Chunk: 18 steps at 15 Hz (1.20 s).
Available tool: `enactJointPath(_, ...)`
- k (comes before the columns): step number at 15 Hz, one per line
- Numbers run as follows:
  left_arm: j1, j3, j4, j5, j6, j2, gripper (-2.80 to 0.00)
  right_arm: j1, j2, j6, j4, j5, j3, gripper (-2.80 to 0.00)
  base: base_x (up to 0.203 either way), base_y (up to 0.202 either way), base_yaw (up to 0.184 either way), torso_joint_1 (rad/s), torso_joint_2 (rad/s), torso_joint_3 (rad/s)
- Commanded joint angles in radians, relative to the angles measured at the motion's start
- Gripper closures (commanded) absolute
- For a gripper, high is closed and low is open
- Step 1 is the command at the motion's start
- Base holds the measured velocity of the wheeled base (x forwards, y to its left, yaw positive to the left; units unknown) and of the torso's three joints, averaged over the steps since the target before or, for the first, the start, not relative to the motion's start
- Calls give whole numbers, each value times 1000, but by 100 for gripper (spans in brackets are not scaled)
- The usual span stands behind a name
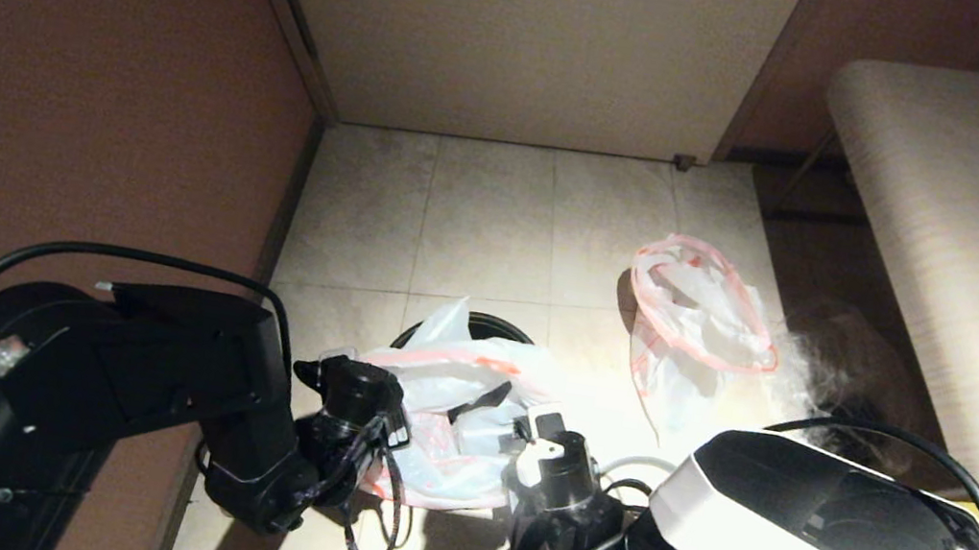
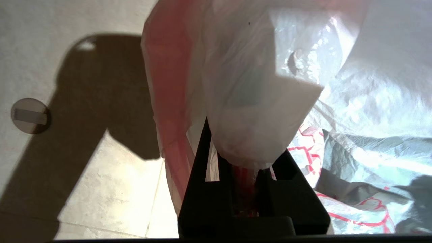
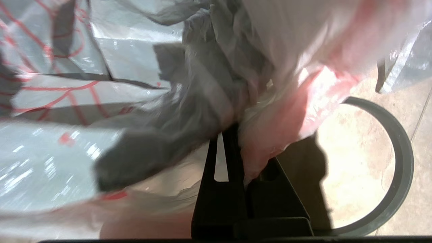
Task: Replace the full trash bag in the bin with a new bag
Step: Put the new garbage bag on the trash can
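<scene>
Both pincers [image 2: 243, 168] [image 3: 238, 153] pinch the full trash bag [image 1: 454, 415].

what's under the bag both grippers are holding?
The bin: only a far arc of its dark rim shows past the full trash bag, pinched by left gripper and right gripper. The bin's body and inside are covered.

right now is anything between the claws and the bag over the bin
Nothing visible: the left claw and right claw are both shut on the pink hem of the bag over the bin.
</scene>
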Motion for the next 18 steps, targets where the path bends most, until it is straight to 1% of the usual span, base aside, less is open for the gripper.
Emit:
enactJointPath(1, 10, -2, -18, 5, -5, -10, 0, 16, -52, -6, -7, -1, 7, 0, 0, 0, 0, 0, 0, 0)
enactJointPath(2, 16, -12, -20, 25, -7, -12, 0, 19, -51, -29, -8, 1, -4, 0, 0, 0, 0, 0, 0, 0)
enactJointPath(3, 21, -28, -20, 65, -11, -18, 0, 21, -44, -50, -8, 5, -19, 0, 0, 0, 0, 0, 0, 0)
enactJointPath(4, 32, -41, -19, 91, -19, -21, 0, 22, -28, -65, -8, 11, -54, 0, 0, 0, 0, 0, 0, 0)
enactJointPath(7, 36, -52, -20, 100, -30, -24, 0, 21, 39, -106, 22, 18, -210, 0, 0, 0, 0, 0, 0, 0)
enactJointPath(9, 36, -89, -17, 137, -33, 8, 0, 21, 81, -121, 117, 28, -299, 0, 0, 0, 0, 0, 0, 0)
enactJointPath(10, 36, -101, -17, 150, -33, 19, 0, 22, 98, -122, 135, 31, -309, 0, 0, 0, 0, 0, 0, 0)
enactJointPath(14, 38, -100, -15, 146, -33, 25, 0, -2, 161, -119, 134, 31, -373, 0, 0, 0, 0, 0, 0, 0)
enactJointPath(15, 38, -98, -15, 146, -33, 25, 0, -4, 158, -118, 132, 30, -371, -155, 0, 0, 0, 0, 0, 0)
enactJointPath(16, 37, -98, -15, 146, -33, 25, 0, -4, 154, -119, 123, 24, -364, -280, 0, 0, 0, 0, 0, 0)
enactJointPath(18, 37, -98, -15, 146, -33, 25, 0, 0, 107, -119, 109, 23, -323, -280, 0, 0, 0, 0, 0, 0)
